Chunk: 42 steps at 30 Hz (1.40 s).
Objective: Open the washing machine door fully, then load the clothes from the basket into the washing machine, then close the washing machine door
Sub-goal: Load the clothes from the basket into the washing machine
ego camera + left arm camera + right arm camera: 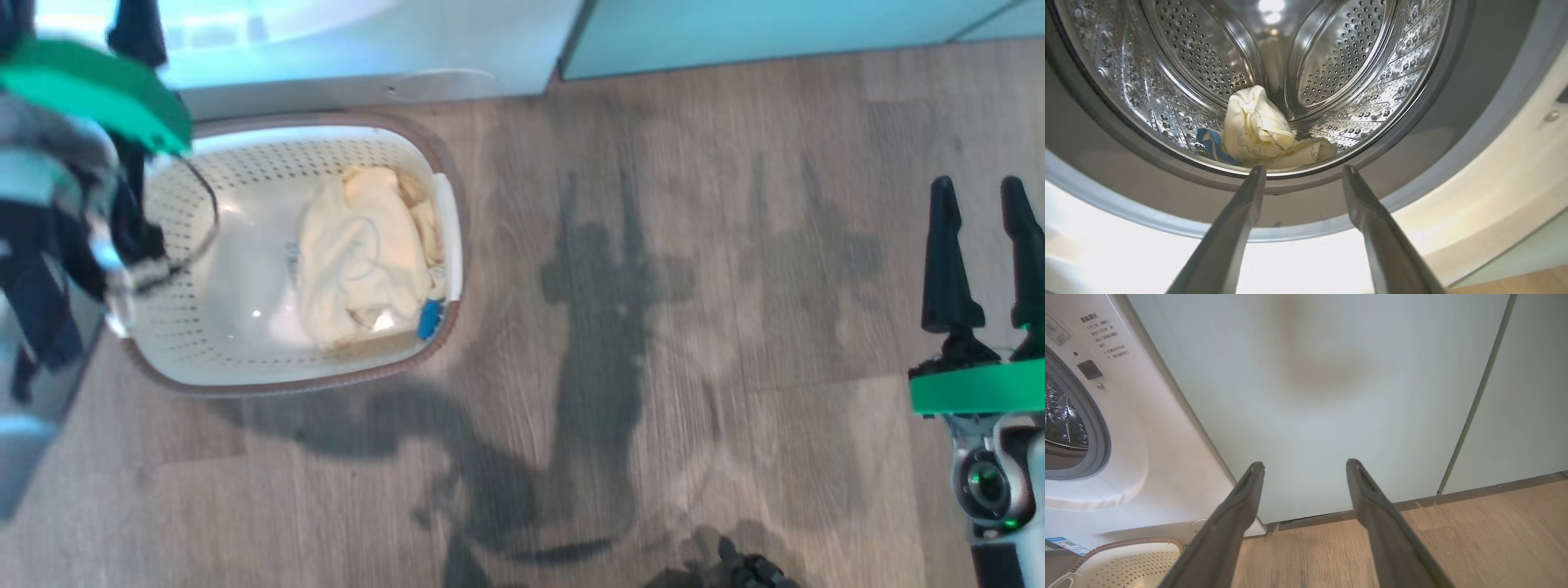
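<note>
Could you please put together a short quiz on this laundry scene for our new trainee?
1. True or false: the basket is empty.
2. What lies in the steel drum? A) a pale-yellow garment B) a dark towel C) nothing
3. Fill in: the right gripper, jaws apart and holding nothing, faces a ____.
Key: 1 false, pale-yellow clothes lie in it; 2 A; 3 pale-green cabinet door.

Pale-green cabinet doors (1331, 396) stand above a wood-plank floor (506, 204) crossed by dark shadows (604, 343).
</note>
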Tool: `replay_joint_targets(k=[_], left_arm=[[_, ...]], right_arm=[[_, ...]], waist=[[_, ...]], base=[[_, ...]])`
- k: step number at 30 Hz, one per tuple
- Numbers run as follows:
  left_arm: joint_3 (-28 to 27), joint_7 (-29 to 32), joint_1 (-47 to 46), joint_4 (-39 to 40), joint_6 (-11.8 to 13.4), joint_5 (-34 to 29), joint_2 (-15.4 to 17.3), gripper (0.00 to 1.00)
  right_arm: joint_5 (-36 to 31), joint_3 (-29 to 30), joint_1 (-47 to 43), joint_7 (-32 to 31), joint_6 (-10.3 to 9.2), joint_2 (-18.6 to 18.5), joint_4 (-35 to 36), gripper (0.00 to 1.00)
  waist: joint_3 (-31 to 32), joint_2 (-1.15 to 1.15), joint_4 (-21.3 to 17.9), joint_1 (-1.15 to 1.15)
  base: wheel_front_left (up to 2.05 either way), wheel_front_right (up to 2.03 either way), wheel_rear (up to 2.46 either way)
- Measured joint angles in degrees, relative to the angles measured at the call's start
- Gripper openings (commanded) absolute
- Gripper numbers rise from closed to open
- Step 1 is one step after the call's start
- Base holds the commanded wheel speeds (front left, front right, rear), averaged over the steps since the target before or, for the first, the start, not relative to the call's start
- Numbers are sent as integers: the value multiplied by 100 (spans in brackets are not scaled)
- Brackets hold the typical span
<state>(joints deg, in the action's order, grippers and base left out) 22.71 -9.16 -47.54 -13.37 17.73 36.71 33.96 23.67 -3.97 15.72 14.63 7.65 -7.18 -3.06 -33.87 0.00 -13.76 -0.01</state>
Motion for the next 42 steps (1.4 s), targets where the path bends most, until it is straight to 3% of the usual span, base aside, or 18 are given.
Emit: replay_joint_targets(k=[4, 9, 28, 42], left_arm=[[-81, -204, 708, 649, 322, 36, 16, 100], [-93, -419, 1520, 1225, 624, 73, -294, 100], [-37, -548, 3985, 2212, 670, -360, -539, 100], [22, -548, 4858, 2354, 665, -404, -693, 100]], right_arm=[[-60, 99, -65, 0, 0, -68, 29, 100], [-167, 232, -407, -1, 0, -265, 76, 100], [-464, 616, -1775, -684, 0, -152, 786, 100], [-765, 815, -2425, -1165, 0, 159, 1280, 100]], waist=[[186, 0, 174, 0], [402, 0, 471, 0], [1740, 0, 1074, 0], [2613, 0, 1470, 0]], base=[[0, 0, 0], [0, 0, 0], [0, 0, 0], [0, 0, 0]])
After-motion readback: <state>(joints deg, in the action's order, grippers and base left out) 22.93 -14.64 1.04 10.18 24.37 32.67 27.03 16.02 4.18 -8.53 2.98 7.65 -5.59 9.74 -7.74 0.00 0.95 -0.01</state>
